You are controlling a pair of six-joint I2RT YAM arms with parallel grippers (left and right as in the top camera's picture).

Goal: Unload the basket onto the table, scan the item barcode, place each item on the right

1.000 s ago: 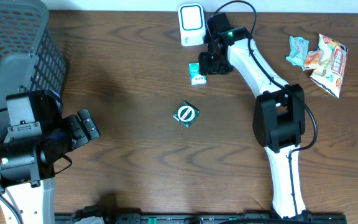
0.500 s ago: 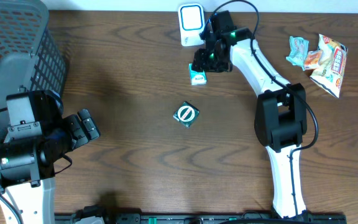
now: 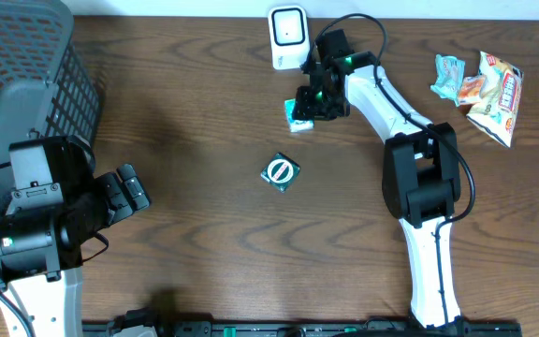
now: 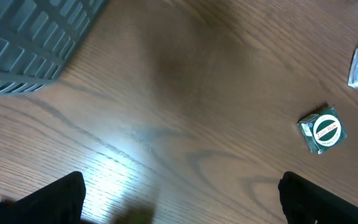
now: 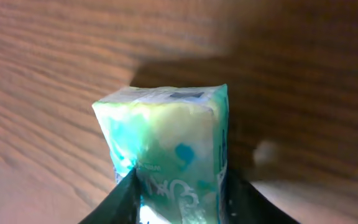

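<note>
A small white-and-teal packet lies on the table just in front of the white barcode scanner. My right gripper is down on it. In the right wrist view both dark fingers flank the packet on its two sides, but my right gripper is still closing on it. A second item, a dark green packet with a round white logo, sits mid-table and also shows in the left wrist view. My left gripper hovers wide open over bare wood at the left.
A grey mesh basket fills the far left corner. Several snack packets lie at the far right. The wooden table runs between the two arms.
The right gripper has narrowed its jaws around the white-and-teal packet and shifted slightly toward the table's near side. The left arm has not moved.
</note>
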